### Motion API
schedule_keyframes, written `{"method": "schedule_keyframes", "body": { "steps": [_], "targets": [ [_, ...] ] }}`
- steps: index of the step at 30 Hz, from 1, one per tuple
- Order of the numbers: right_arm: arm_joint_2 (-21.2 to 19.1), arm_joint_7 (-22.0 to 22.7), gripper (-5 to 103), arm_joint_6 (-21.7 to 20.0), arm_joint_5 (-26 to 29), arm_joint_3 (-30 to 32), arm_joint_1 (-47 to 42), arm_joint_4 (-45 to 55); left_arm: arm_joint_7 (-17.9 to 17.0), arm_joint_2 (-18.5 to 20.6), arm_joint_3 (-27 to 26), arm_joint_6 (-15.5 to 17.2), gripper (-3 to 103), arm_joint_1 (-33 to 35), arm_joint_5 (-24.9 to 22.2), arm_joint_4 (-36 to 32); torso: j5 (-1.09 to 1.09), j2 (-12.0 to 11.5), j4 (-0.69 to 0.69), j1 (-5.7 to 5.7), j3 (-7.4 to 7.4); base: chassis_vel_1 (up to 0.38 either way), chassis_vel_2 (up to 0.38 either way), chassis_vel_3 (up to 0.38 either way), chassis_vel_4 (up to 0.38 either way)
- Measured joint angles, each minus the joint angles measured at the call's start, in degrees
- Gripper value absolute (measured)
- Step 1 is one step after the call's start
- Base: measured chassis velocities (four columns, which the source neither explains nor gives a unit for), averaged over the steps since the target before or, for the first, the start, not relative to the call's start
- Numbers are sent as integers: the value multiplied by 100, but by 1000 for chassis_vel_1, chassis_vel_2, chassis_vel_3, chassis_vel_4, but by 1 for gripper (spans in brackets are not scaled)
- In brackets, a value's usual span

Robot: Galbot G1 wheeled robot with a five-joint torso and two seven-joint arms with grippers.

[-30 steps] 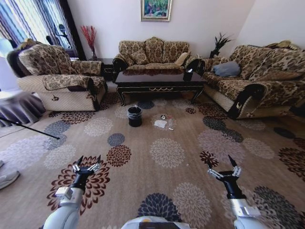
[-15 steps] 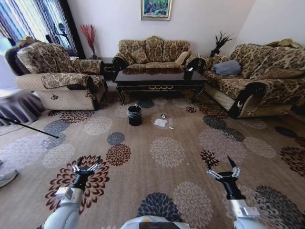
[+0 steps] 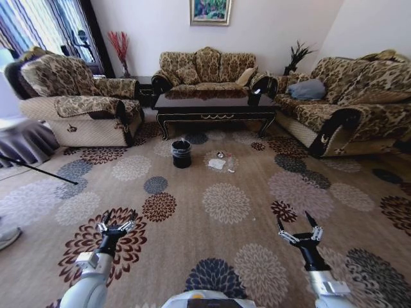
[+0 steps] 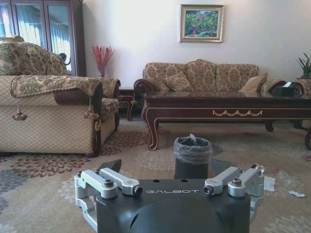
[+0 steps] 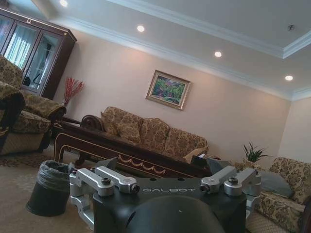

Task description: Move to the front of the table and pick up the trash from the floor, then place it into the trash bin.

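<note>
facing the long dark glossy coffee table (image 3: pixel 215 106) from well back; white napkin, bottle and can trash (image 3: pixel 220 163) lies beside the black lined bin (image 3: pixel 181 154), nothing collected; left gripper (image 3: pixel 116 222) and right gripper (image 3: pixel 297 230) hover with jaws spread, empty.

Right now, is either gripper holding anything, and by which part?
Nothing held. Left gripper and right gripper are both open and empty, raised over the beige flower-patterned carpet. The flat crumpled white paper napkin lies far ahead on it.

Trash (image 3: pixel 217 165) beside bin (image 3: pixel 181 154), before table (image 3: pixel 215 106)
</note>
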Motion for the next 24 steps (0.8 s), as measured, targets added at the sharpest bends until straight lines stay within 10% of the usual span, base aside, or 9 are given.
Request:
{"method": "schedule_keyframes", "body": {
  "steps": [24],
  "targets": [
    [52,-69,100,-11,66,-35,60,-43,-15,-29,27,15,100,5,46,33,0,-566,0,-216,-350,0,0,0,0]
  ]
}}
